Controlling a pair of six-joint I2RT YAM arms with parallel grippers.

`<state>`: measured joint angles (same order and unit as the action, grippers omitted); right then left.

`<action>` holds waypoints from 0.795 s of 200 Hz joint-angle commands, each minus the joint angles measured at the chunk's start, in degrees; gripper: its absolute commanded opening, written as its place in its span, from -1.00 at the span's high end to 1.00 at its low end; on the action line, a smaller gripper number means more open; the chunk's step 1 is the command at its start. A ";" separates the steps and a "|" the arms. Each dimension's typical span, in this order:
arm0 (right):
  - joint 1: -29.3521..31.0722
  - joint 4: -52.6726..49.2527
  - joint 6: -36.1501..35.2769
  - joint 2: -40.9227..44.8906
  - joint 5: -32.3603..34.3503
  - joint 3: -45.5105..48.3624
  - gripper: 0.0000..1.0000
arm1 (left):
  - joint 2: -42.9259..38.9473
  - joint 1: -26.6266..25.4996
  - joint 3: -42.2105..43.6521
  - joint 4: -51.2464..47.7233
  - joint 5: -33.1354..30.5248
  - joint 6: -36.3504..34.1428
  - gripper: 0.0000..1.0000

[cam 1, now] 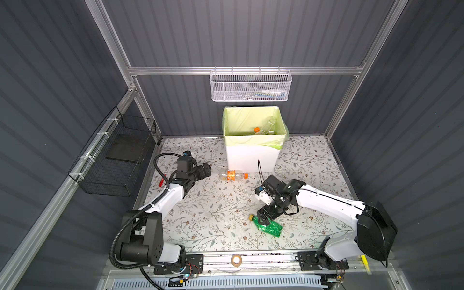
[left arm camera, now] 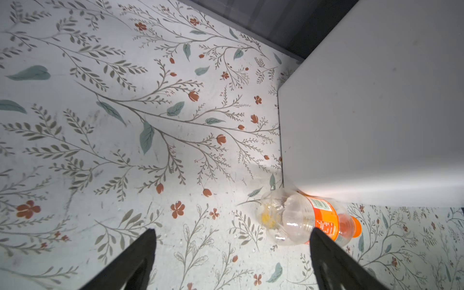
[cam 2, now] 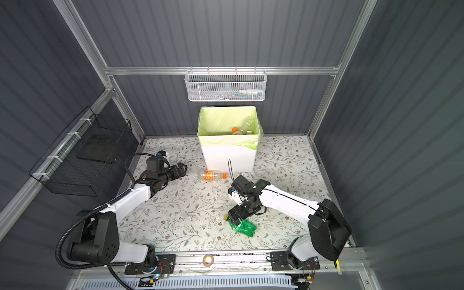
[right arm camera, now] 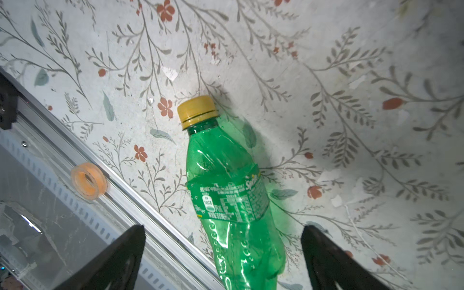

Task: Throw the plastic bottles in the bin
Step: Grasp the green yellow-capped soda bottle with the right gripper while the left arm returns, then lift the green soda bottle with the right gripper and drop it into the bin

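Left wrist view shows the left gripper (left arm camera: 232,231) with its jaws spread wide and nothing between them. A clear bottle with orange label (left arm camera: 301,221) lies on its side just in front of the bin (left arm camera: 376,125), close to the bin's front wall. One finger (left arm camera: 326,251) overlaps this bottle in the picture, but I cannot tell if it touches. In both top views the same gripper (cam 1: 207,170) stands to the left of the bin's front, with the bottle's base pointing toward it. I count two bottles on the table (cam 1: 213,213), one bin, and at least two bottles inside the bin, one clear (cam 1: 270,124) and one with an orange cap (cam 1: 256,129). The right gripper (right arm camera: 224,227) is also fully spread and grips nothing. The green bottle (right arm camera: 231,195) lies between its two fingers, yellow cap pointing away from the wrist. This bottle (cam 1: 270,227) is well in front of the bin.
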<state>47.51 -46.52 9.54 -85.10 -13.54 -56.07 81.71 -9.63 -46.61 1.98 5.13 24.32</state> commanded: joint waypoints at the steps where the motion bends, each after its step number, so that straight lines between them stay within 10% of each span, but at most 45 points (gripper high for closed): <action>1: 3.77 -2.84 1.91 -4.20 4.83 -1.64 -0.98 | 0.22 0.40 0.55 2.31 2.56 1.19 -0.90; 66: 9.25 -2.05 5.36 -12.68 12.77 -1.99 -0.89 | -1.27 0.40 1.49 2.59 3.13 1.15 -0.90; 124: 8.70 1.39 14.41 -4.12 14.64 3.98 -0.25 | -0.79 0.40 1.63 2.86 4.46 1.75 -0.88; 159: 3.75 -10.59 8.43 2.11 20.10 -20.41 -0.16 | -2.25 0.40 0.77 1.72 4.58 1.64 -0.82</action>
<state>55.22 -51.20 20.58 -87.79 1.10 -58.48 81.78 -9.63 -45.63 3.99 8.75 25.61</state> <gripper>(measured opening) 0.633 0.918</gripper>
